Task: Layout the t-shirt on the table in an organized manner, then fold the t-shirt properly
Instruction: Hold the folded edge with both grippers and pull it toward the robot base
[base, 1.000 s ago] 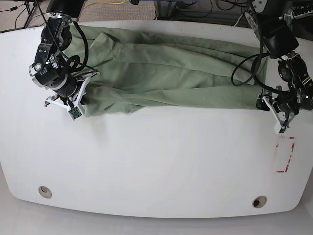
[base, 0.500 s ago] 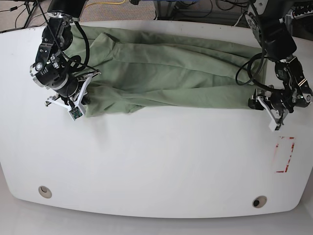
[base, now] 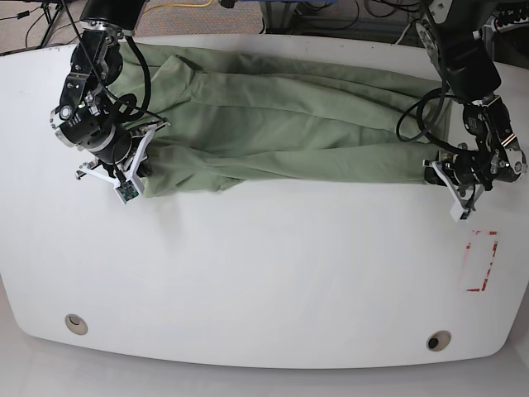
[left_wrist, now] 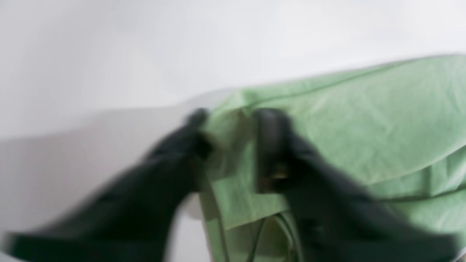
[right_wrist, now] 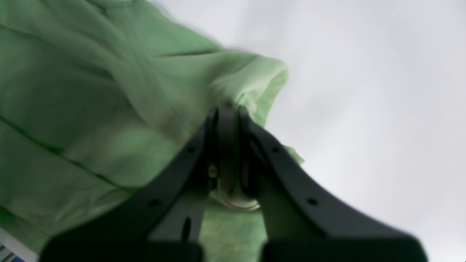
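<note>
Soft, floppy, light t-shirt (base: pixel 281 124) bunched on bench (base: pixel 264 273); best held by hem corners — right fingers (right_wrist: pixel 227 120) pinching cloth, left fingers (left_wrist: pixel 271 145) closing on edge, grip unclear

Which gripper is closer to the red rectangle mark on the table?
Left. The left gripper is at the shirt's corner just above the red mark; the right gripper grips the shirt at the far opposite end.

Cables (base: pixel 37 21) lie tangled on the floor beyond the far left edge. More dark cables (base: pixel 347 15) bunch at far centre, a yellow cord (base: pixel 186 4) beside them.
</note>
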`<state>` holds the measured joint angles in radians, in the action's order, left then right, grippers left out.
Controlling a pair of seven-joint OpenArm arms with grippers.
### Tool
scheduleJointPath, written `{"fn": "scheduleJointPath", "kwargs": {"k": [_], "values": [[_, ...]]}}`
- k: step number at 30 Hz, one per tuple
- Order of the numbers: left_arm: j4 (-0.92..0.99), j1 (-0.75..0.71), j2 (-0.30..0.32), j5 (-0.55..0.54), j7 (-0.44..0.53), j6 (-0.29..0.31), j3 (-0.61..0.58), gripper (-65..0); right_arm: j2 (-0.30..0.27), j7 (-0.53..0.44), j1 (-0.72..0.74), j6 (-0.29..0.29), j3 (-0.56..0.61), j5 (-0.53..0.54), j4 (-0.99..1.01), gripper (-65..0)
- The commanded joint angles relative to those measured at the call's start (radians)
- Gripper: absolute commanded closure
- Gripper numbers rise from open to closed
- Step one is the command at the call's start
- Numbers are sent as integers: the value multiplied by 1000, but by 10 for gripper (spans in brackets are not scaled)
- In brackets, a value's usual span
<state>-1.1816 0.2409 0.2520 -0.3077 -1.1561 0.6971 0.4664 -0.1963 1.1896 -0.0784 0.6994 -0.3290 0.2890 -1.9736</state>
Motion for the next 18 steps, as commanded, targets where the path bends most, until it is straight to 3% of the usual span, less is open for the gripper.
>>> {"fn": "scheduleJointPath", "kwargs": {"k": [1,18], "values": [[-13,11,8,3,-8,1,1,-14,-9,-18,16,-1,-5,6,-17,-3],[-102,10,10,0,-74,1,62,-17,-9,-18,27,-1,-5,6,-17,-3]]}}
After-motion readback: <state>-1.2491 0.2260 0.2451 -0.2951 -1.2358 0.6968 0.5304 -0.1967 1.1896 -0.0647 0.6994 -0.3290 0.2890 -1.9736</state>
